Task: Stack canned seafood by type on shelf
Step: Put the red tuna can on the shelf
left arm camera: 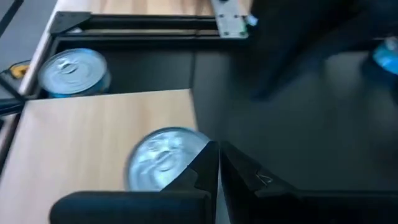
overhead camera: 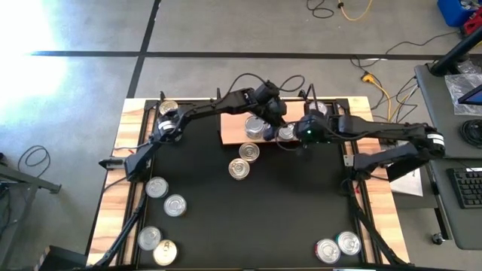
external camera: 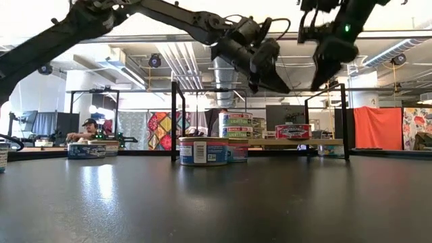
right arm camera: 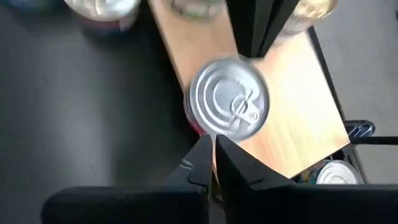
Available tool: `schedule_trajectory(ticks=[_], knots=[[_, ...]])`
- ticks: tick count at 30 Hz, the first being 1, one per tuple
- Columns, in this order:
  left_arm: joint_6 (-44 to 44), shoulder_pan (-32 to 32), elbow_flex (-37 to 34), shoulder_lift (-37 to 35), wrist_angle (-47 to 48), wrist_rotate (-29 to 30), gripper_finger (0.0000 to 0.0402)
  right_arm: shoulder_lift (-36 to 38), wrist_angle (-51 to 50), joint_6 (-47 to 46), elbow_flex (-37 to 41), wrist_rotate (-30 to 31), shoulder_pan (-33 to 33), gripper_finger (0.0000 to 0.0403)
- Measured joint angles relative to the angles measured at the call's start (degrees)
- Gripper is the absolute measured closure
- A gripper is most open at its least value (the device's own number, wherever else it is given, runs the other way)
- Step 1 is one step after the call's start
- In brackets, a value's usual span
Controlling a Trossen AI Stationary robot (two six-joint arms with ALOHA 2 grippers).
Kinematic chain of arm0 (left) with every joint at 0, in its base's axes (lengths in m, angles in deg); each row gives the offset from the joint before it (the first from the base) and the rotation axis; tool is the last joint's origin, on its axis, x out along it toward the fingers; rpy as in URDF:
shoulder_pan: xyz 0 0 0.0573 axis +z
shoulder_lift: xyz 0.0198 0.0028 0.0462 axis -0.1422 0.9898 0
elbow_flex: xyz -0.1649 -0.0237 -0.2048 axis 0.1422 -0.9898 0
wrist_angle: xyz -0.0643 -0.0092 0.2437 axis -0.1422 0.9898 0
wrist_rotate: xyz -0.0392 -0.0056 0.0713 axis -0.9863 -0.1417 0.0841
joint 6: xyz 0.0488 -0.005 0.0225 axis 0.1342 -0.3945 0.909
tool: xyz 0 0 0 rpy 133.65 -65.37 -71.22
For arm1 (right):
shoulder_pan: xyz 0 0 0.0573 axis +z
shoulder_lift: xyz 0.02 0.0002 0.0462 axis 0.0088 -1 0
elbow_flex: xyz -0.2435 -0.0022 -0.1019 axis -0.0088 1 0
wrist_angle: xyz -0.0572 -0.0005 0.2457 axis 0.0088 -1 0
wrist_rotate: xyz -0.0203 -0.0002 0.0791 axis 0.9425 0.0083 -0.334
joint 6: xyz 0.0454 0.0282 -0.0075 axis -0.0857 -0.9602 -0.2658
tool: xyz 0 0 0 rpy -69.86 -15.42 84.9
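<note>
The shelf (overhead camera: 233, 126) is a light-wood board with black wire posts at the table's far middle. On it stand stacked cans of seafood (external camera: 235, 125) and a red-sided can (external camera: 293, 131) with a silver lid (right arm camera: 229, 99). Loose cans stand on the table just in front of the shelf (overhead camera: 249, 152) (overhead camera: 239, 168). My left gripper (left arm camera: 217, 165) is shut and hovers above the shelf beside the silver-lidded can (left arm camera: 163, 158). My right gripper (right arm camera: 213, 152) is shut too, raised above the red-sided can, with nothing between its fingers.
Several more cans stand at the near left (overhead camera: 156, 187) (overhead camera: 149, 239), two at the near right (overhead camera: 326, 251) (overhead camera: 349, 242), two at the far left corner (overhead camera: 167, 109), one behind the shelf (left arm camera: 73, 71). Both arms crowd the air over the shelf (external camera: 270, 74) (external camera: 324, 74).
</note>
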Motion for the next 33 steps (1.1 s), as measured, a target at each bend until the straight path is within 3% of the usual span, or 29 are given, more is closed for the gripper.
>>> schedule_trajectory(ticks=[5, 8, 11, 14, 17, 20, 25, 33], knots=[[-3.11, -1.13, -14.46, -8.56, -10.49, 0.44, 0.0402, -4.71, 3.66, 5.1, 0.57, -1.13, -2.61, 0.0394], [-6.32, -1.25, -26.43, -14.98, -19.97, 2.77, 0.0402, -6.99, 7.21, 7.6, 0.55, -9.39, -6.48, 0.0394], [-8.39, -1.27, -38.48, -21.99, -27.23, 9.67, 0.0402, -9.26, 10.05, 9.05, 0.55, -14.93, -11.04, 0.0394], [-9.75, -1.38, -48.37, -28.64, -31.11, 17.99, 0.0402, -11.85, 11.73, 9.92, 0.52, -14.99, -14.83, 0.0394], [-11.89, -1.34, -55.21, -32.9, -32.67, 21.72, 0.0402, -15.03, 13.33, 10.26, -0.3, -18.6, -17.0, 0.0394], [-13.46, -1.11, -58.95, -34.61, -33.13, 23.65, 0.0402, -18.73, 13.15, 10.38, -1.7, -22.07, -17.64, 0.0394], [-13.91, 0.3, -61.64, -34.76, -33.11, 24.49, 0.0402, -23.4, 12.78, 11.06, -5.52, -22.19, -17.67, 0.0394], [-12.32, 3.62, -62.55, -34.76, -31.7, 27.19, 0.0402, -26.73, 5.43, 14.91, -11.92, -14.45, -19.51, 0.0394]])
